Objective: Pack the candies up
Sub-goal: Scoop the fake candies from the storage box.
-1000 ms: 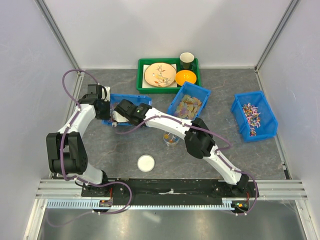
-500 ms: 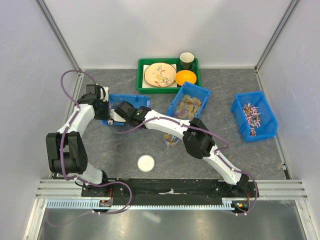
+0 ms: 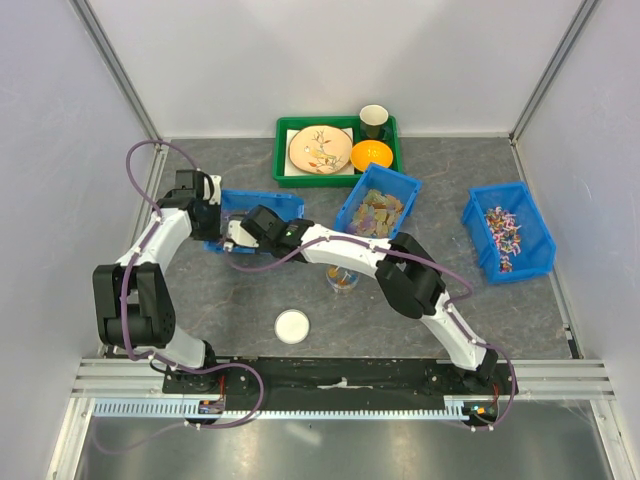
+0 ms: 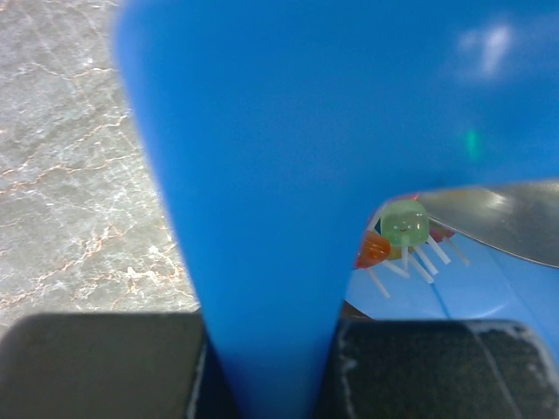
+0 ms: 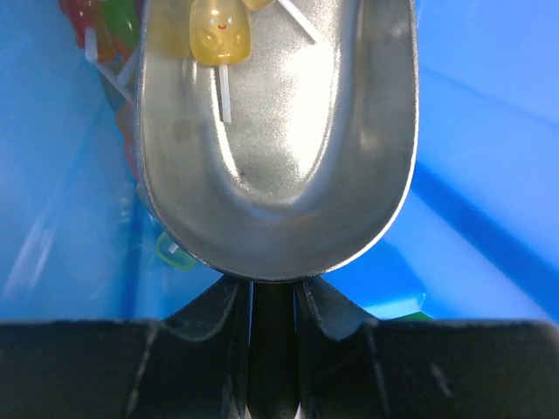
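Over left bin [image 3: 262,205] | right gripper [image 5: 272,301] clamps scoop [image 5: 279,131] | left gripper [image 4: 271,349] pinches bin wall | candies [image 5: 218,33] light, loose: scoop, don't pinch

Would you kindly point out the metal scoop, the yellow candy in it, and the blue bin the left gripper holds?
metal scoop [image 5: 288,166], right wrist view, bare middle of its bowl.
yellow candy [image 5: 219,33], right wrist view, its face.
blue bin [image 4: 262,157], left wrist view, its wall.
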Available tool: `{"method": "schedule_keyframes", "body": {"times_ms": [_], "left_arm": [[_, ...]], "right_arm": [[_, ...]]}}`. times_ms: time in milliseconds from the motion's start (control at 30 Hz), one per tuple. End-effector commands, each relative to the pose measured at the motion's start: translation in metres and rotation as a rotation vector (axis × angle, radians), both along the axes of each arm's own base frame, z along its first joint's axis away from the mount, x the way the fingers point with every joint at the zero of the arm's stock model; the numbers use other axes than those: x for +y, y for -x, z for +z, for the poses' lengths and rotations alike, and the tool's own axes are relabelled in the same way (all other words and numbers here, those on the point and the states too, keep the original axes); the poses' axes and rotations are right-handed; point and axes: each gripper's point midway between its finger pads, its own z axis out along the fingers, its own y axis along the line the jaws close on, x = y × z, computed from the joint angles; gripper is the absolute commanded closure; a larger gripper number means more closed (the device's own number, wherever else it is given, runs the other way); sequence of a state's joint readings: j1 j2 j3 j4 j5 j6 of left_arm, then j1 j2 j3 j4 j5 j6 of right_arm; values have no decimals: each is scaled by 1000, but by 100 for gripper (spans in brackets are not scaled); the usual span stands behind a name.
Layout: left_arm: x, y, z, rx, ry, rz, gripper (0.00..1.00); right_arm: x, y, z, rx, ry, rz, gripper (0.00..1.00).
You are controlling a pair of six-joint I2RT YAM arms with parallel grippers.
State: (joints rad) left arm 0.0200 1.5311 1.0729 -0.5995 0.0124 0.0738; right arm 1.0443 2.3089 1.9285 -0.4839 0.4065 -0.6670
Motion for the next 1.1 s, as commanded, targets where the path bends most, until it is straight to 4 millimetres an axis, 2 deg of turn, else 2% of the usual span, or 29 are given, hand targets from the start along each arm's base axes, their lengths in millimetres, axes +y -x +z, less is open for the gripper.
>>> {"method": "schedule_keyframes", "body": {"times_ms": [0, 67, 133, 267, 333, 467, 633, 867, 1067], "left_arm": [[-15, -26, 14, -108, 57, -58, 99], [-14, -27, 13, -108, 54, -58, 98], [-15, -27, 12, -104, 60, -61, 99], [-15, -26, 8, -93, 57, -61, 99], [-13, -26, 7, -90, 48, -57, 98], [-9, -27, 12, -103, 40, -39, 98], [-6, -26, 6, -86, 33, -32, 98], [-4, -27, 8, -94, 42, -23, 98], [-4, -26, 8, -93, 48, -22, 99]], "right_arm": [[7, 25, 7, 79, -88, 65, 100], [8, 28, 16, 83, -120, 70, 100], [3, 30, 14, 94, -118, 66, 100], [-1, 32, 23, 99, -153, 66, 100], [-3, 35, 19, 111, -151, 68, 100], [-3, 32, 23, 103, -165, 53, 100], [-6, 29, 24, 120, -201, 32, 100], [-8, 20, 41, 126, -279, 3, 100], [-14, 10, 47, 184, -359, -28, 100]]}}
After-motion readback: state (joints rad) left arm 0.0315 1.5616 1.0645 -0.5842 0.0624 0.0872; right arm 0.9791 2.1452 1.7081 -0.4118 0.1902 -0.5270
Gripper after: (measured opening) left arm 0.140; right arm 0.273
